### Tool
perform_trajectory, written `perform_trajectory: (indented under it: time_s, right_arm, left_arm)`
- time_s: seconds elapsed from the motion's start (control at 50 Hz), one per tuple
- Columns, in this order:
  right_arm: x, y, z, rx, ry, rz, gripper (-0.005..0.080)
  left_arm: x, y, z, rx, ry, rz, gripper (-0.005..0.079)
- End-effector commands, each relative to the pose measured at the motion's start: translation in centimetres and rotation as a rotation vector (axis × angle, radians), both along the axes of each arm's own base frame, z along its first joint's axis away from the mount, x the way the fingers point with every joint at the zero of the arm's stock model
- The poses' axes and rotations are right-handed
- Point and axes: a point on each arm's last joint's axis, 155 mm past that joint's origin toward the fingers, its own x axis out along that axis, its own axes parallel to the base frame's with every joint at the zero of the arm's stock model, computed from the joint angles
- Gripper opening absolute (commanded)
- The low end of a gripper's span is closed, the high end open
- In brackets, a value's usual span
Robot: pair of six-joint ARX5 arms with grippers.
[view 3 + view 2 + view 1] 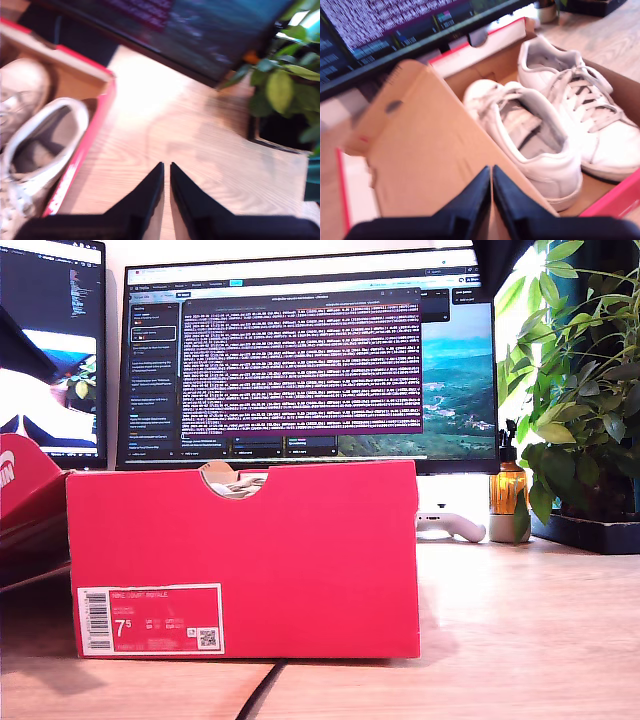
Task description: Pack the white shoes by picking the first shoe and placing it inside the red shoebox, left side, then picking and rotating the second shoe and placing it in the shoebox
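The red shoebox (pixel 240 560) stands on the wooden desk, its barcode label facing the exterior camera. A bit of white shoe (pixel 238 486) shows through its half-round notch. In the first wrist view both white shoes lie side by side inside the box, one shoe (pixel 535 145) and the other shoe (pixel 590 115) pointing opposite ways. My first gripper (pixel 491 172) is shut and empty above the brown inner face of the open lid (pixel 420 150). My second gripper (pixel 166 167) is shut and empty over bare desk beside the box's red wall (pixel 82 155). Part of each gripper shows in the exterior view.
The red lid with a white logo (pixel 25 490) leans at the exterior view's left. Monitors (pixel 310 350) stand behind the box. A white controller (pixel 450 527), an amber bottle (pixel 508 495) and a potted plant (pixel 580 390) sit at the exterior view's right. A black cable (pixel 262 692) runs in front.
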Motion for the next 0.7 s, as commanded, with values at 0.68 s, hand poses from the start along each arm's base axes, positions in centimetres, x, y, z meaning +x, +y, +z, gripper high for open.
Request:
perform_trajectory:
  time_s: [0.68]
  right_arm:
    - [-0.2, -2.0, -0.6, 0.085, -0.159, -0.005, -0.0012]
  left_arm:
    - [0.5, -0.3, 1.1, -0.024, -0.035, -0.008, -0.0019]
